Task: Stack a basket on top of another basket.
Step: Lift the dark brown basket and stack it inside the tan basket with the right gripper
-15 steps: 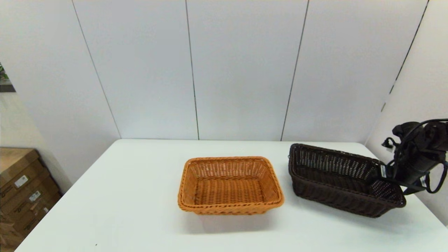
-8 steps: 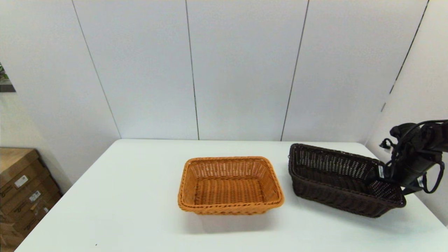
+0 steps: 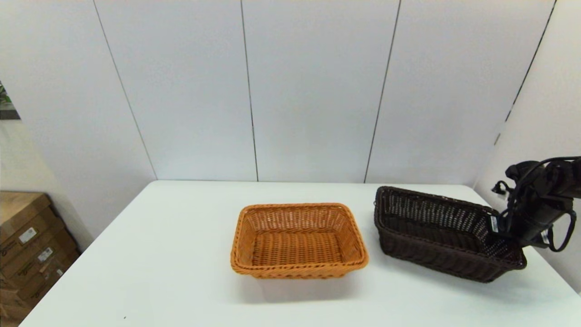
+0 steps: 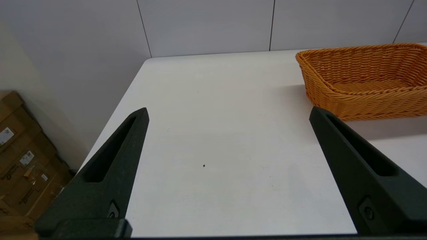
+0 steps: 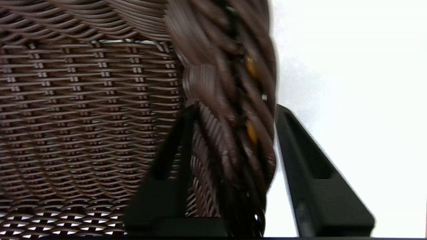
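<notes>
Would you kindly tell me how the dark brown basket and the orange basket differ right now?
The dark brown basket is longer; both baskets sit flat. The right pincer straddles the dark basket's rim; nothing touches the orange one. Both are rectangular wicker and empty.

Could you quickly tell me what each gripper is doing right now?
Left gripper: open, empty.
Right gripper: closing on the dark basket rim.
</notes>
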